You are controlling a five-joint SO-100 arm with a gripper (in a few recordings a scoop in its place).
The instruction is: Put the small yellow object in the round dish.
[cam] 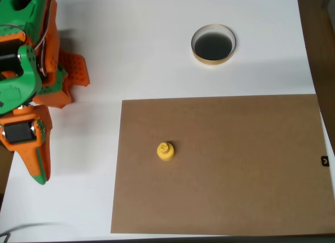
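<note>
Overhead, you have the orange-and-green arm point(26, 80) parked along the left edge of the white table point(136, 49). Your gripper point(37, 167) points down the picture, its orange fingers point(41, 159) drawn together into one tapering wedge with a green tip. No gap shows between them and nothing is pinched there, so read the jaws as closed on nothing.

The small yellow object point(165, 151) stands upright on a brown board point(235, 190) that covers the lower right of the table. You see it from straight above: a round squat body with the narrower knob on top. It sits in the left part of the board, roughly midway between the board's top and bottom edges, clear of every edge. It is well apart from your gripper, which is over the white surface to the left of the board.

The round dish point(213, 58) rests on the white table above the board's top edge, right of centre in the picture. Pale tan rim, dark inside, nothing visible in it. It is well apart from the yellow piece, up and to the right.

A small black item point(325, 161) sits at the board's right edge; you cannot tell what it is.
</note>
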